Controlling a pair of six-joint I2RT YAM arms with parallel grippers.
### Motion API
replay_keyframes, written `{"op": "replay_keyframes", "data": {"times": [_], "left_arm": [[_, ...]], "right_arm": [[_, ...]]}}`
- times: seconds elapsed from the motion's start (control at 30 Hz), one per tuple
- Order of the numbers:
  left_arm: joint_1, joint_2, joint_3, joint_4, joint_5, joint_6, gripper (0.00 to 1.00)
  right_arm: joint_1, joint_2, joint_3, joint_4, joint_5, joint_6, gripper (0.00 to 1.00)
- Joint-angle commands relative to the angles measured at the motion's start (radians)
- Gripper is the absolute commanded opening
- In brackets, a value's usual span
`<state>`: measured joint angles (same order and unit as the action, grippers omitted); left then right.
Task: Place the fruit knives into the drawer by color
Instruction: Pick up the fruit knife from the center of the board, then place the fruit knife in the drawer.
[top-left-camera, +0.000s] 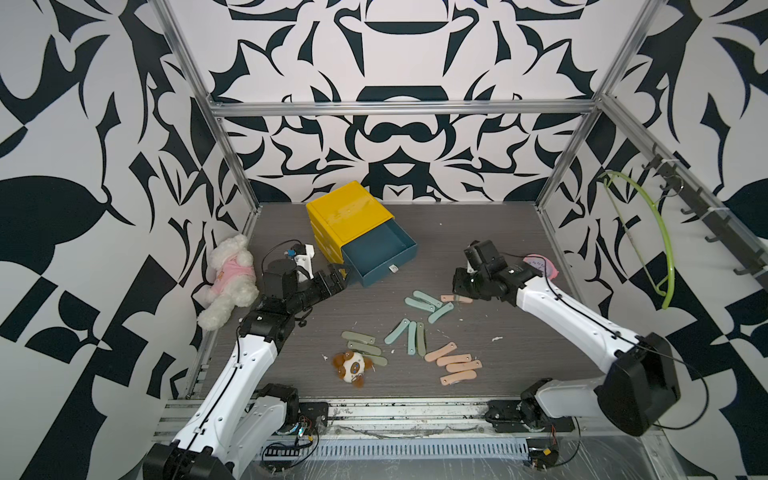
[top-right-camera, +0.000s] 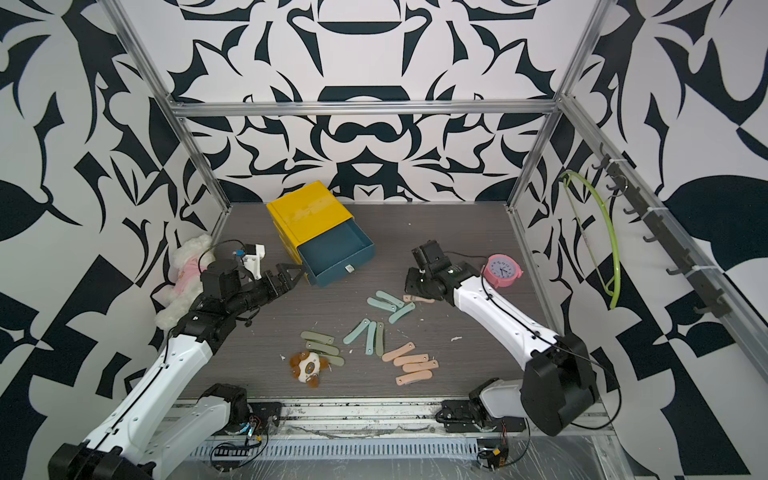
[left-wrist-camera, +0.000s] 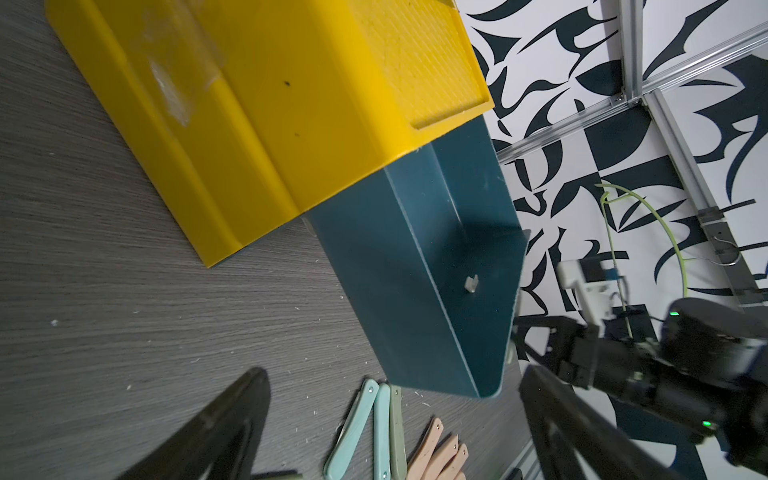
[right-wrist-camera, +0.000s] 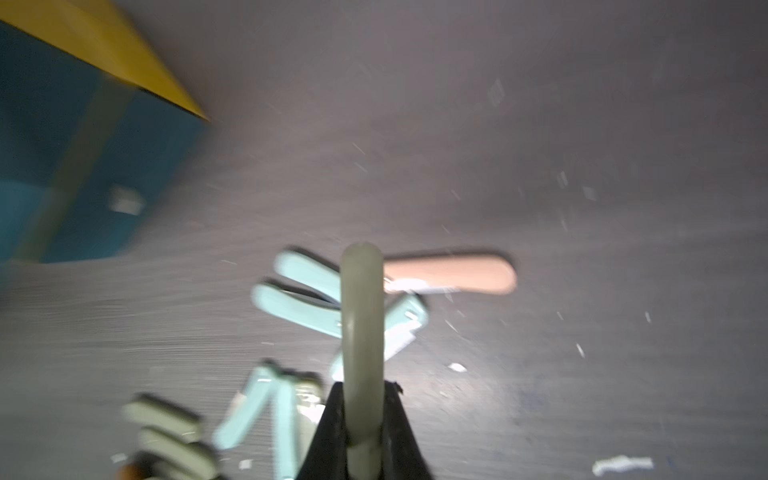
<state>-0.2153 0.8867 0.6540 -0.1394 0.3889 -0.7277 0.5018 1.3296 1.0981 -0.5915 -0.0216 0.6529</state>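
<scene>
My right gripper is shut on an olive green fruit knife, held just above a peach knife and pale teal knives. In both top views it hovers over the right end of the scattered knives. More lie on the table: teal ones, olive ones, peach ones. The dark teal drawer stands pulled out of the yellow cabinet, with nothing inside. My left gripper is open beside the drawer's front left corner, holding nothing.
A brown-and-white plush toy lies against the olive knives. A white plush dog in pink leans at the left wall. A pink clock sits behind my right arm. A green hanger hangs on the right rail.
</scene>
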Motion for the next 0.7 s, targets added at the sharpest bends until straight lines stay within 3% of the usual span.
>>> {"op": "replay_keyframes", "data": {"times": [0.0, 0.13, 0.27, 0.5, 0.67], "left_arm": [[0.001, -0.016, 0.007, -0.002, 0.000, 0.010, 0.99], [0.001, -0.016, 0.008, -0.002, 0.005, -0.003, 0.99], [0.001, -0.031, 0.014, -0.016, 0.007, -0.010, 0.99], [0.001, -0.060, 0.029, -0.063, 0.001, 0.000, 0.99], [0.000, -0.067, 0.044, -0.083, -0.004, 0.010, 0.99]], "right_arm": [[0.056, 0.007, 0.161, 0.063, -0.053, -0.102, 0.00], [0.148, 0.154, 0.406, 0.108, -0.073, -0.159, 0.00], [0.175, 0.334, 0.596, 0.148, -0.124, -0.159, 0.00], [0.175, 0.531, 0.738, 0.153, -0.156, -0.148, 0.00], [0.175, 0.564, 0.753, 0.173, -0.167, -0.142, 0.23]]}}
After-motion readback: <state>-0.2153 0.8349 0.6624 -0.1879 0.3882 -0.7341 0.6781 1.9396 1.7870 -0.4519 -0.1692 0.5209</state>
